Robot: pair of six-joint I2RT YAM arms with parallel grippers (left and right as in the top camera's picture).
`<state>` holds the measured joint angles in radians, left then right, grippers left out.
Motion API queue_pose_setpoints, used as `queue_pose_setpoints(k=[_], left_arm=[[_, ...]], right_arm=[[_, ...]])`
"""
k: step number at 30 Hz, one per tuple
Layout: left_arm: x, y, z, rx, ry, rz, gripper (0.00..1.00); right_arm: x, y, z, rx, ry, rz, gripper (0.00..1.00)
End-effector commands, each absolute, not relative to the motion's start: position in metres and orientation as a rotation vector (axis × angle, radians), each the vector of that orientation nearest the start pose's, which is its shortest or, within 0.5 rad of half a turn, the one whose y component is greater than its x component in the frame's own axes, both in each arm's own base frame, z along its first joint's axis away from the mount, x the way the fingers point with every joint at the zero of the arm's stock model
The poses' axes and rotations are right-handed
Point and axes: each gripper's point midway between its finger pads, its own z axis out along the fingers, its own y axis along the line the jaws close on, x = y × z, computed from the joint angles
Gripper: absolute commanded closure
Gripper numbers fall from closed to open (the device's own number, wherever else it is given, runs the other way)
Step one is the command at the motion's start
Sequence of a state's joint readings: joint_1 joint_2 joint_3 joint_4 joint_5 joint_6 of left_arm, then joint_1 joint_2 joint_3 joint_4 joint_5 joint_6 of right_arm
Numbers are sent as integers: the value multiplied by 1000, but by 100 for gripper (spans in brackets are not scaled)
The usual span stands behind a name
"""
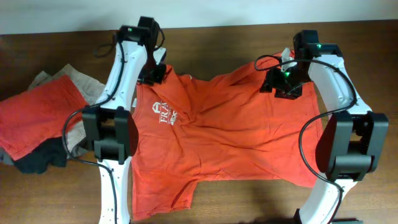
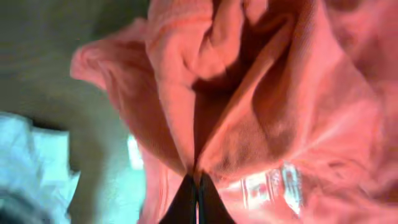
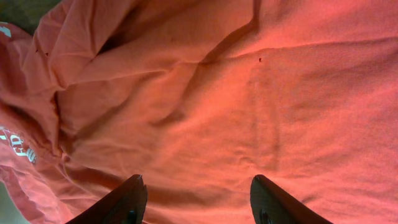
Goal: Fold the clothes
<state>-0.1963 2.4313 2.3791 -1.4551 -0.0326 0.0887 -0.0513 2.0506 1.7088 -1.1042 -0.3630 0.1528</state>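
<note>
An orange-red T-shirt (image 1: pixel 230 134) with a white chest print lies spread on the wooden table. My left gripper (image 1: pixel 157 73) is at the shirt's far left corner and is shut on a pinch of its fabric (image 2: pixel 198 163); the cloth bunches in folds above the closed fingers (image 2: pixel 198 182). My right gripper (image 1: pixel 283 84) is over the shirt's far right part. Its fingers (image 3: pixel 198 186) are partly open just above the flat orange cloth (image 3: pixel 249 93), holding nothing.
A pile of other clothes (image 1: pixel 37 118), red, beige and dark, lies at the table's left edge. Bare wood (image 1: pixel 236 199) shows in front of the shirt.
</note>
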Motion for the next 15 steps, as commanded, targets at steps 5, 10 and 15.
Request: queue_pose_setpoints(k=[5,10,15], left_arm=[[449,-84,122,362,3126,39,100],[448,-83,120,364,3131,42,99],[466,-87,121,355,3056,31,95]], right_arm=[[422,40,83,259,2994,545,41],[423,40,83,259,2991,544,41],[423,40,83,259,2991,544,41]])
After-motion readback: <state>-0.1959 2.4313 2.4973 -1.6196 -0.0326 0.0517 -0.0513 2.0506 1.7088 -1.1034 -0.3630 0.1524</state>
